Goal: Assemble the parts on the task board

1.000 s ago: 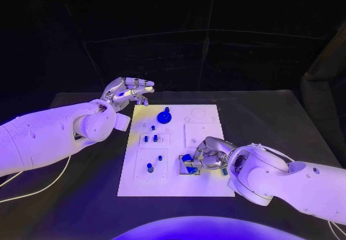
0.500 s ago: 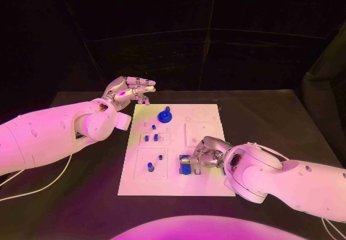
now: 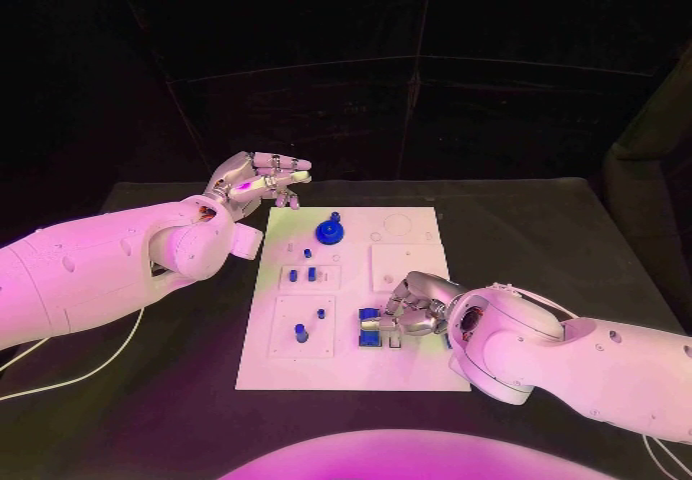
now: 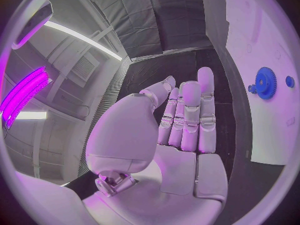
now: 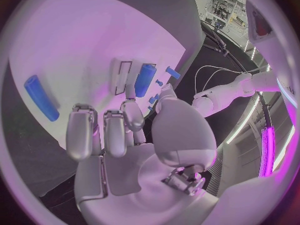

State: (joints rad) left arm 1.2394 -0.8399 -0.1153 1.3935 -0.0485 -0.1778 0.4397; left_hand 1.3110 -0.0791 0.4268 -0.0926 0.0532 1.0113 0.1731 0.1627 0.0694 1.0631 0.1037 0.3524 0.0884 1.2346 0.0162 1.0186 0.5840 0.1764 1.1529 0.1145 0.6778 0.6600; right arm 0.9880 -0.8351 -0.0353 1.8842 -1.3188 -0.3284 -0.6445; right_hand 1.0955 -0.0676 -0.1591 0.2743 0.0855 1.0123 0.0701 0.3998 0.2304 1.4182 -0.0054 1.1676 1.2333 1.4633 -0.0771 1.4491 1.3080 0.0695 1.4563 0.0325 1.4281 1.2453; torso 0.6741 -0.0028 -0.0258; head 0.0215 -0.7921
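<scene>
White is the task board (image 3: 411, 365), lying flat in the middle of the black table (image 3: 577, 240). Near its front, the right hand (image 3: 411, 308) rests with fingers bent down beside a blue bar (image 5: 144, 79) in a slot, holding nothing I can see. Small blue pegs (image 3: 300, 275) stand further back. A blue gear (image 3: 330, 234) sits near the far end. Beyond the board's far left corner, the left hand (image 3: 260, 183) hangs above the table, fingers straight and empty.

A lab: black-curtained robot cell (image 3: 418, 110), ceiling light strips (image 4: 75, 35), cluttered shelving (image 5: 228, 7).

Black table (image 3: 548, 230) before dark panelled walls (image 3: 346, 110), a glowing light strip (image 4: 25, 92) overhead
</scene>
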